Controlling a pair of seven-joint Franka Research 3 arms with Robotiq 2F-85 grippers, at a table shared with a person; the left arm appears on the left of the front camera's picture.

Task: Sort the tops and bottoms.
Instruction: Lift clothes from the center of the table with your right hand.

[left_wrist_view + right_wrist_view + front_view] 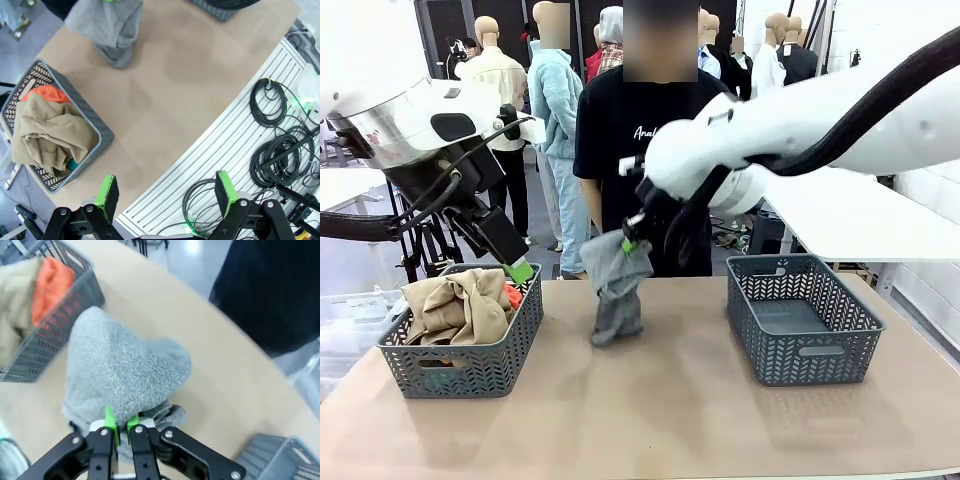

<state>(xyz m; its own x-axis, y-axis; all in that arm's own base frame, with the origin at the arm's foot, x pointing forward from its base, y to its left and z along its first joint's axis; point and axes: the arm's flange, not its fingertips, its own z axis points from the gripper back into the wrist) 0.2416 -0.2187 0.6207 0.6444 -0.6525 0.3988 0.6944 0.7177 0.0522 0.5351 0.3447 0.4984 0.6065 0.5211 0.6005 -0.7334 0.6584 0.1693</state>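
Observation:
My right gripper is shut on the top of a heather grey garment, which hangs down with its lower end touching the table's middle; in the right wrist view the grey garment drapes just past my pinched fingers. The tan khaki garment fills the left basket, with orange cloth beside it. From the left wrist, the tan garment lies over orange cloth and a bit of teal. My left gripper hangs open high above the table's near side, clear of the left basket.
A second dark grey lattice basket stands at the right of the table. A person in a black T-shirt stands at the far edge behind the grey garment. Coiled cables lie on a slatted surface below the table's near edge.

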